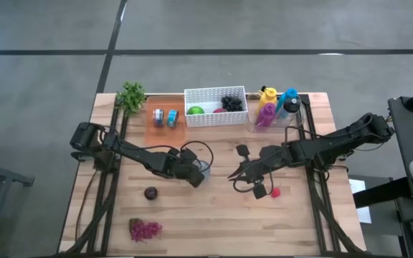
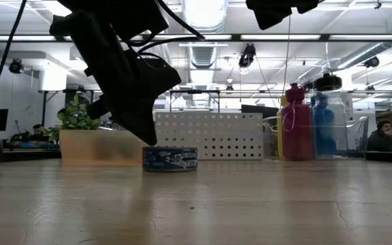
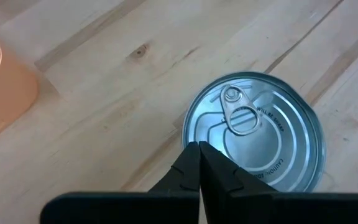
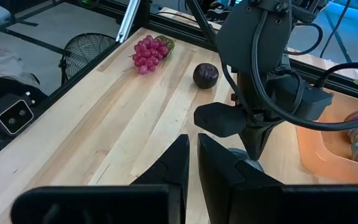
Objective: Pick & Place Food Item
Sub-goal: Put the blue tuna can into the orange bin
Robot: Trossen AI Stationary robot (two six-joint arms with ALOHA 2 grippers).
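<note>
A low round tin can (image 3: 272, 134) with a pull-tab lid stands upright on its base on the wooden table (image 1: 214, 222), near the middle (image 1: 204, 169). My left gripper (image 3: 199, 148) is shut and slants down, with its tips at the edge of the can's lid (image 2: 150, 141). My right gripper (image 4: 191, 155) is shut on nothing. It hovers above the table to the right of the can (image 1: 236, 175). A dark plum (image 1: 150, 192), a bunch of red grapes (image 1: 144, 229) and a small pink-red item (image 1: 275, 192) lie on the table. My left gripper has its shut fingertips (image 3: 191, 155) at the rim of the can's lid (image 3: 194, 134), on the side near the pull tab. The fingers slant down from the table's left. I cannot tell whether they touch the lid. The can stands flat on the table.
Along the far edge stand a small plant (image 1: 130, 95), an orange tray (image 1: 165, 127) with two cans, a white perforated basket (image 1: 214, 93) with fruit and a clear bin (image 1: 301, 115) with bottles. The near half of the table holds only the plum, grapes and small pink-red item.
</note>
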